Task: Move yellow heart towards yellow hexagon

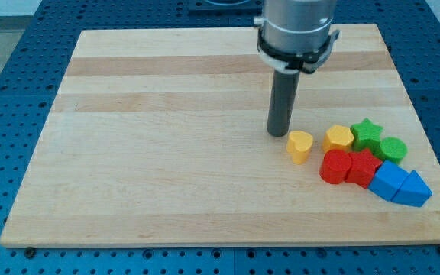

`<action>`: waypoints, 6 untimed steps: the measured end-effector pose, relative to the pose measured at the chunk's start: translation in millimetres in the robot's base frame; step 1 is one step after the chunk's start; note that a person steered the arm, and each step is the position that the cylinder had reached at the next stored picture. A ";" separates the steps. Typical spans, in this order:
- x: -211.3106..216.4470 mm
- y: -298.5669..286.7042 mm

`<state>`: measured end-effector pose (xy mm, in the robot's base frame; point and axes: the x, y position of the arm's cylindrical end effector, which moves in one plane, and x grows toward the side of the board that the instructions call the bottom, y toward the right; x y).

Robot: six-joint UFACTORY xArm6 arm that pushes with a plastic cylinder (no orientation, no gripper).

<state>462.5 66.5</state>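
Observation:
The yellow heart [299,145] lies on the wooden board at the view's centre right. The yellow hexagon [339,138] lies a short way to its right, with a small gap between them. My tip [278,134] rests on the board just up and left of the heart, very near or touching it. The rod rises from there to the arm at the view's top.
A cluster sits right of the hexagon: a green star [368,132], a green round block [393,148], a red round block [333,166], a red star [363,166], a blue cube [388,181] and a blue triangle [413,189]. The board's right edge [422,145] is close.

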 end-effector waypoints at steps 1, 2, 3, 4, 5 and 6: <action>4.6 -15.3; 25.6 -15.3; 23.3 -10.9; 23.3 3.0; 23.3 4.5; 23.3 19.9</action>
